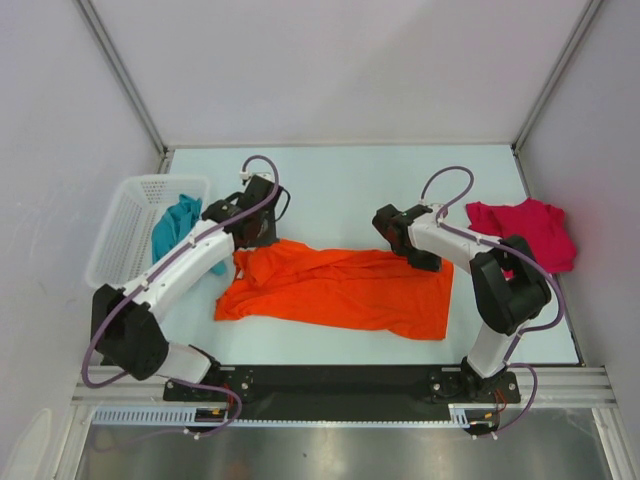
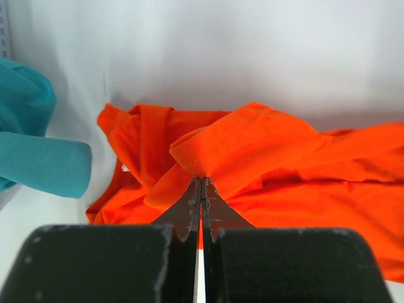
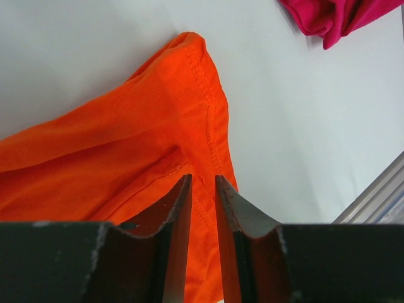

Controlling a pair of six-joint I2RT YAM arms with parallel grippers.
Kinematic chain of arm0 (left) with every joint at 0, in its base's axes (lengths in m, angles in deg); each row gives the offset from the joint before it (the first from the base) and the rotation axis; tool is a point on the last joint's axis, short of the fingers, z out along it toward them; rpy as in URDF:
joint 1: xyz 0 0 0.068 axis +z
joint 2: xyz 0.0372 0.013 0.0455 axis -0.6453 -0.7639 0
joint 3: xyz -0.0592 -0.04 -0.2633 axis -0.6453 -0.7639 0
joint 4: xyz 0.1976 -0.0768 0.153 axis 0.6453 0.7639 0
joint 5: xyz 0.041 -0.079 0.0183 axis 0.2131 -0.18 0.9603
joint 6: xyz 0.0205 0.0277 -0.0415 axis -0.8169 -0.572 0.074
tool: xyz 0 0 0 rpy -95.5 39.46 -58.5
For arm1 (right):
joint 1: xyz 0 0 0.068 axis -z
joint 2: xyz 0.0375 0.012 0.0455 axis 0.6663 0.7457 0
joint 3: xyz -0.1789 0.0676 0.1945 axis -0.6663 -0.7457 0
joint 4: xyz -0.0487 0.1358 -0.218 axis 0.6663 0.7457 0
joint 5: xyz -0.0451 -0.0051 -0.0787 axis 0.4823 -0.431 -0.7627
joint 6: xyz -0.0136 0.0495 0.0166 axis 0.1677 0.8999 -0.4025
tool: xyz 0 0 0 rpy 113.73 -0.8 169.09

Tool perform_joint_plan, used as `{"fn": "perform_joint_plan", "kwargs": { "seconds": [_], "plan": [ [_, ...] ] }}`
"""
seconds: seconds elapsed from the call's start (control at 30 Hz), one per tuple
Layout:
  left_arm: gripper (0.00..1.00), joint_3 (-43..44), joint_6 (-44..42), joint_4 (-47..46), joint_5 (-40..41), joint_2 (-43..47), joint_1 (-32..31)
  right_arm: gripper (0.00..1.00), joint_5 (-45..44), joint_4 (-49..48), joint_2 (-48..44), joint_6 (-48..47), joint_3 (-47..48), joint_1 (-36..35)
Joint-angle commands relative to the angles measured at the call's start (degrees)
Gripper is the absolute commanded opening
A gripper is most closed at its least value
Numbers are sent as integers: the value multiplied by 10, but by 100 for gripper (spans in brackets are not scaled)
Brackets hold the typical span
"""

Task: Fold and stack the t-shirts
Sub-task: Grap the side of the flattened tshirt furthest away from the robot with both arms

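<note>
Orange t-shirt [image 1: 340,290]: flat on the table [image 1: 340,185] between my arms, soft matte knit, stitched hems.
Long axis: left to right, far edge at my fingers.
Left gripper [image 2: 201,180]: pinched tight on a raised fold at the far-left corner.
Right gripper [image 3: 203,180]: part open around the hemmed far-right corner, cloth filling the narrow gap.
Next move, I judge: left fold lowered toward me, far-right corner staying about where it is.
</note>
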Motion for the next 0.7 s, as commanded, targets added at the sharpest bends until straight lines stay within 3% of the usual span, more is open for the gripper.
{"fn": "perform_joint_plan", "kwargs": {
  "seconds": [0.0, 0.23, 0.5, 0.67],
  "plan": [
    [0, -58, 25, 5, -3, 55, -33, 28, -23, 15, -7, 32, 21, 1],
    [0, -134, 40, 3, 0, 89, -44, 32, -52, 24, 25, 0, 104, 20],
    [0, -155, 54, 26, 16, 116, -47, 36, -65, 30, 101, -34, 189, 52],
    [0, -150, 58, 35, 25, 118, -47, 36, -64, 16, 114, -47, 190, 80]
  ]
}}
